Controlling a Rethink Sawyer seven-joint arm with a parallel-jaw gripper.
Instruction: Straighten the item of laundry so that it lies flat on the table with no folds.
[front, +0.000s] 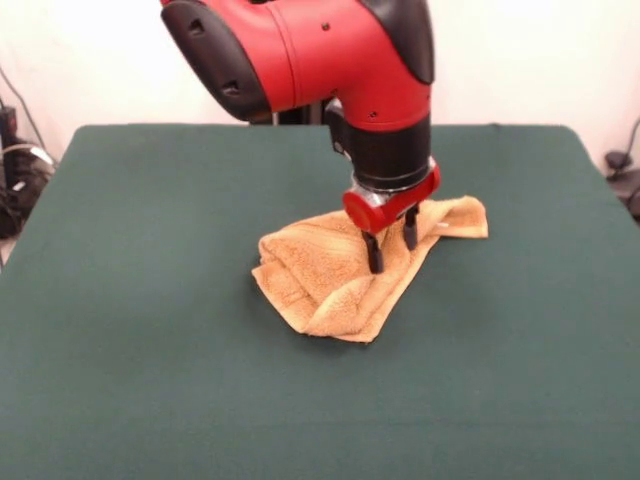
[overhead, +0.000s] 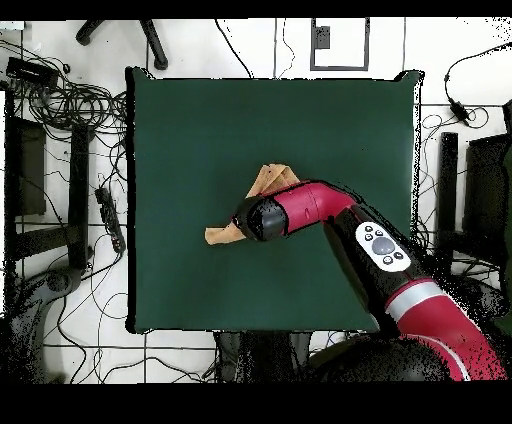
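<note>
A wide dark green cloth-covered bench (front: 150, 350) stands among tangled floor cables (overhead: 80, 110); on it, a crumpled golden-orange terry towel (front: 320, 285), with the red arm's jaws (front: 392, 243) fully open, tips pressing into its folds.

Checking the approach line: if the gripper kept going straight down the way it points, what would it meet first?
The towel: the gripper points down with its open fingers at the crumpled cloth, apparently already touching it; the table lies just beneath.
</note>
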